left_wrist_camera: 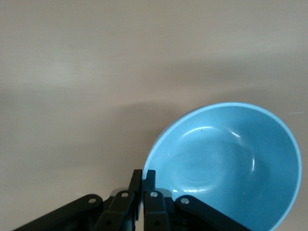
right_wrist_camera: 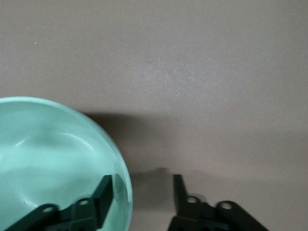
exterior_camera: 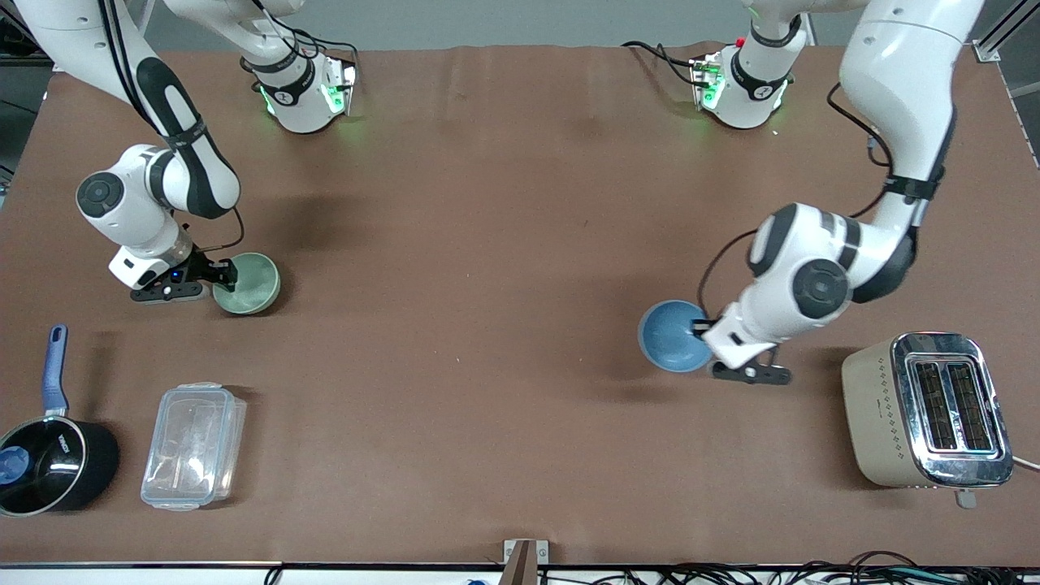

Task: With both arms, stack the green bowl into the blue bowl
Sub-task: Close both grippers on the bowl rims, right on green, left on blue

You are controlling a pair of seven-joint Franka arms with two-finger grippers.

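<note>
The green bowl (exterior_camera: 250,284) rests on the table toward the right arm's end. My right gripper (exterior_camera: 224,275) is open and straddles its rim. In the right wrist view one finger (right_wrist_camera: 107,188) is inside the green bowl (right_wrist_camera: 48,154) and the other is outside over the table, with the right gripper (right_wrist_camera: 143,185) not closed on the rim. The blue bowl (exterior_camera: 671,335) is toward the left arm's end and looks tilted. My left gripper (exterior_camera: 704,329) is shut on its rim. The left wrist view shows the left gripper (left_wrist_camera: 143,175) pinching the edge of the blue bowl (left_wrist_camera: 226,163).
A beige and chrome toaster (exterior_camera: 926,410) stands nearer the front camera at the left arm's end. A black saucepan with a blue handle (exterior_camera: 49,455) and a clear plastic container (exterior_camera: 193,445) sit nearer the front camera at the right arm's end.
</note>
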